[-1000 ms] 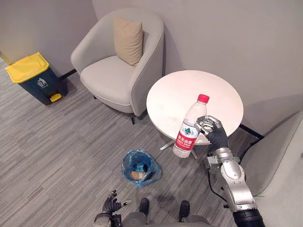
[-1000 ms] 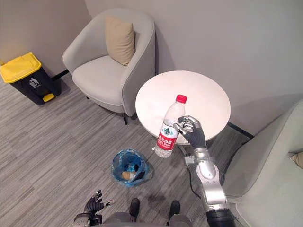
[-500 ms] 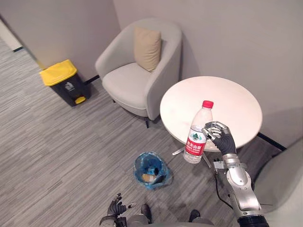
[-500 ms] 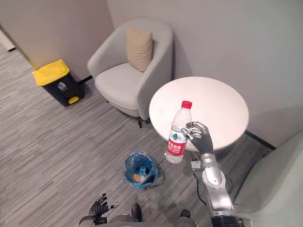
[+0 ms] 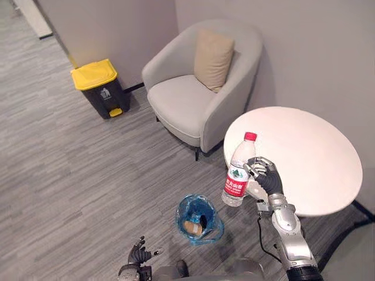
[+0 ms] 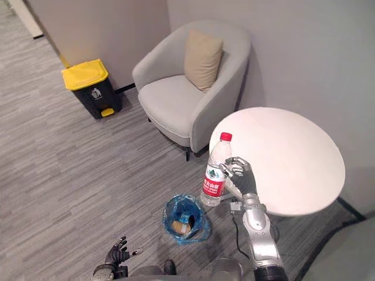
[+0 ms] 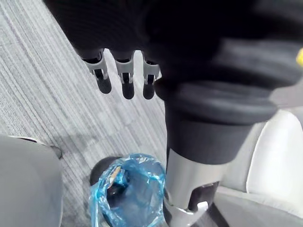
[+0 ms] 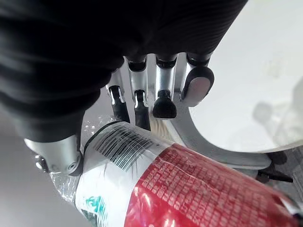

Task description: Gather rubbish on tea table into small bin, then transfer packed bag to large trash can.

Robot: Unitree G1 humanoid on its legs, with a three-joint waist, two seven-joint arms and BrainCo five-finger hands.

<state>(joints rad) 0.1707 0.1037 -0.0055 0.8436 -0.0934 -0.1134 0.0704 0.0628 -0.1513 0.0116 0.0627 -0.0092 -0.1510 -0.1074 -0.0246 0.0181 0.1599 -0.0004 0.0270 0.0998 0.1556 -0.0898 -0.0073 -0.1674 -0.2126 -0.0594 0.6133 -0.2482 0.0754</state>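
1. The view's swung round, but the right hand (image 5: 268, 177) still has its fingers wrapped round the bottle (image 5: 237, 174). It's closer to the bin (image 5: 180, 214) now, up off its table (image 5: 319, 167) side, so I reckon the drop's near.
2. Bottle: clear, looks empty, red cap and label, nearly upright.
3. Left hand (image 7: 126, 81) hangs slack-fingered near the bin.

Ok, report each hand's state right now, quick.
Left hand: open, holding nothing.
Right hand: shut round the water bottle.
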